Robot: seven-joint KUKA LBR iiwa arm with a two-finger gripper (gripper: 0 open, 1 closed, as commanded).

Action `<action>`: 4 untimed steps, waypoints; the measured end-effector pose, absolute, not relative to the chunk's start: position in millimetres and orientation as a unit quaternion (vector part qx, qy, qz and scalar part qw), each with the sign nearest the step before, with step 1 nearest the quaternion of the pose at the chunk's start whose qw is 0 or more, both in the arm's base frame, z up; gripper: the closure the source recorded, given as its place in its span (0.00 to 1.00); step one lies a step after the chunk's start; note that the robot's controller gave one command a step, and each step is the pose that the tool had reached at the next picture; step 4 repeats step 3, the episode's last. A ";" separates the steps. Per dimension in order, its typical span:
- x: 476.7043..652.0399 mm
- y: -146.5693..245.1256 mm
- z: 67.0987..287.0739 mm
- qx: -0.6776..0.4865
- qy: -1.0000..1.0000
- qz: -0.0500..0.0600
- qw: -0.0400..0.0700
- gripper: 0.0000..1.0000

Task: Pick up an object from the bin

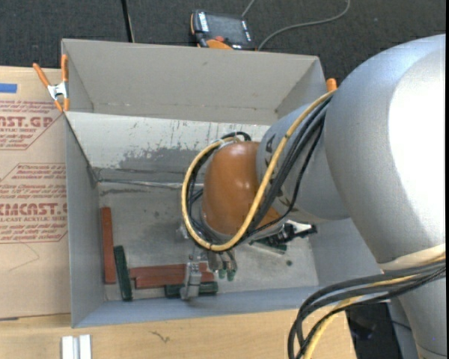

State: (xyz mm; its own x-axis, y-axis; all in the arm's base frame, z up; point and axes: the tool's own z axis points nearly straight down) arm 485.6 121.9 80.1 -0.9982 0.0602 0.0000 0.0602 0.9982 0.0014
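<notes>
Grey bin [150, 226] by the front wall: gripper [200, 281] sits low over the right end of the brown bar [156, 277]. We cannot tell the claw's state. We advise straddling the bar squarely before lifting.

Two red-brown bars [105, 245] [159, 277], two dark green bars [121, 273] [173, 291] and one small black object [284, 235] lie in the bin [187, 81].

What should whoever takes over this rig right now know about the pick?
Gripper: low in the bin, by the view's lower wall. I cannot tell whether it grips anything.
Things: it is at the right end of a red-brown bar along that wall, with a green piece just below. A second bar and a dark green bar lie at the left, a black thing under the arm.
Done: nothing lifted.
Left: grasp and lift one thing.
</notes>
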 end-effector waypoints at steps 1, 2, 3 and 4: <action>495.4 143.8 69.7 0.080 0.997 0.000 0.000 0.00; 496.1 143.8 72.6 0.080 0.997 0.001 -0.001 1.00; 519.0 147.3 204.7 0.044 0.999 0.002 0.004 1.00; 519.0 147.3 204.7 0.044 0.999 0.002 0.004 1.00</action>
